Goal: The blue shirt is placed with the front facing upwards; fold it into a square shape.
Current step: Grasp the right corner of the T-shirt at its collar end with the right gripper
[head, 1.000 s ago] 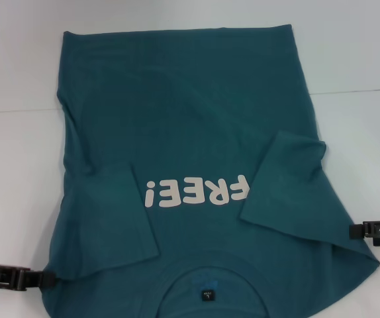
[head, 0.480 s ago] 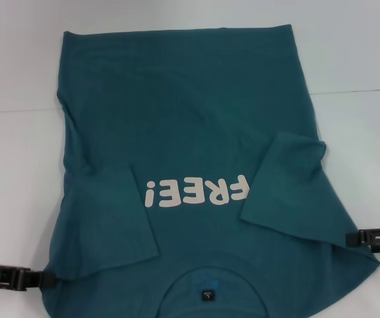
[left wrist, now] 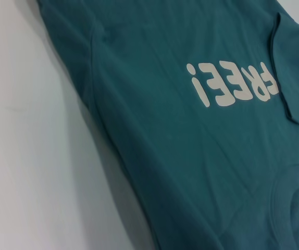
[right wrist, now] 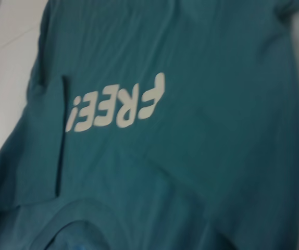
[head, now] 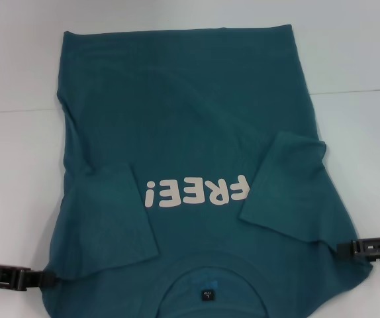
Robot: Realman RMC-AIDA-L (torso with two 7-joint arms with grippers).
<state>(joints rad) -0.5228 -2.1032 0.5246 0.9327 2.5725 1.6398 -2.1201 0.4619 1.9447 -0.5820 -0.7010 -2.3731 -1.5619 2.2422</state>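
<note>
Lying flat and face up on the white table [head: 362, 53], the large dark teal-blue cotton T-shirt [head: 190, 112] fills most of the head view, hem at 12 o'clock, round collar [head: 206, 281] with its small dark label [head: 206, 292] at 6 o'clock. Pale "FREE!" lettering [head: 196, 193] sits at centre, reading upside down from the robot's side.

Sleeves — both already turned inward: left sleeve [head: 114, 222] at 8 o'clock, right sleeve [head: 286, 192] at 4 o'clock, each lying on the chest panel beside the lettering.

Handling, as a judgement: light, soft, limp cloth; no stiffness, likely to sag and drag when lifted, liable to wrinkle or slip out of a shallow pinch. Best hold appears to be the shoulder edges either side of the collar, taken together so the fold travels evenly toward the hem.

Left gripper [head: 44, 279]: at 8 o'clock, low, tip at the shirt's shoulder edge; fingers apart or together — cannot tell.
Right gripper [head: 343, 249]: at 4 o'clock, tip at the opposite shoulder edge; state likewise cannot be told.

Edges and room: bare table beyond the hem at 12 o'clock and along both sides; a seam line crosses the table surface at 3 and 9 o'clock. Collar end runs close to the near edge of the view.
</note>
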